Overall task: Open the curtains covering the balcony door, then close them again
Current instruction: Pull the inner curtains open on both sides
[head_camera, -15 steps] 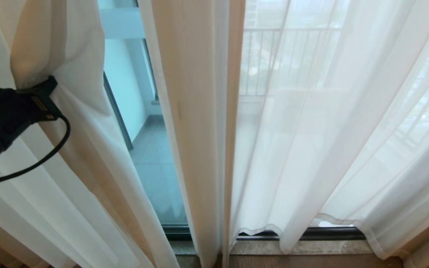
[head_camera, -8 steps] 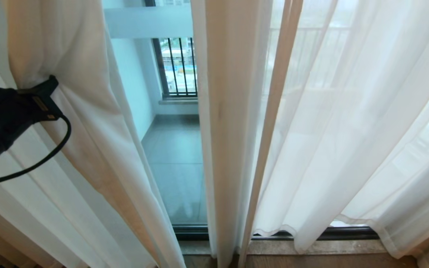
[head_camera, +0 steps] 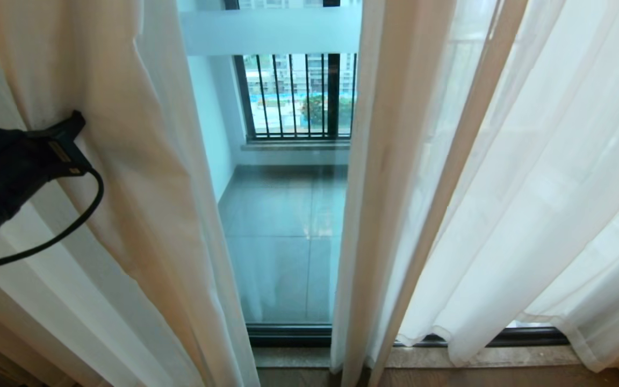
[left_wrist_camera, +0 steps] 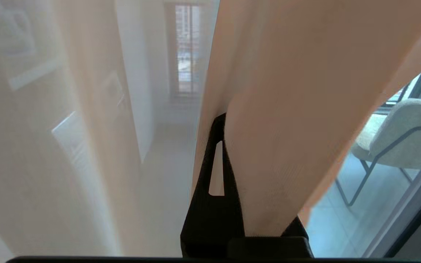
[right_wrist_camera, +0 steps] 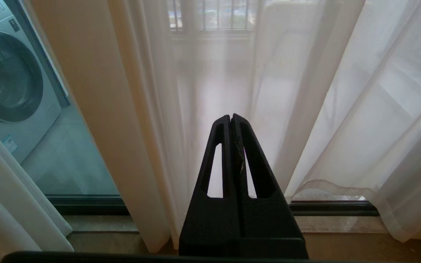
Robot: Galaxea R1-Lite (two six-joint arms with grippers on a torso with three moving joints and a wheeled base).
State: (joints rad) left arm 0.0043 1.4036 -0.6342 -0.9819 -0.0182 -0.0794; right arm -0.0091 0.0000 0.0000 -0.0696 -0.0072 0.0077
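Sheer white fabric fills most of the scene: the curtains hang as two panels, the left panel (head_camera: 143, 177) bunched and drawn aside at the left of the head view, the right panel (head_camera: 503, 188) still draped over the right half of the balcony door (head_camera: 288, 226). Between them a gap of bare glass shows the tiled balcony floor and the black railing (head_camera: 299, 94) beyond.

The left gripper (head_camera: 70, 126) has its fingers pressed together on a fold of the left panel, and in the left wrist view the cloth falls over one finger (left_wrist_camera: 216, 171) and hides the other. The grip looks deep, with the cloth reaching the base of the fingers; I judge that the thin weave could still slide out if the pull turns sharp, and the panel would swing back over the glass. A harder tug might instead strain the hanging above, which is out of view. Cloth trailing near the floor could also catch on the sill (head_camera: 476, 357).

The left arm reaches forward at about mid-height of the panel, its wrist and a looping black cable (head_camera: 73, 231) at the left edge. The right gripper (right_wrist_camera: 231, 118) hangs low, pinched shut on nothing, pointing at the right panel without touching it.
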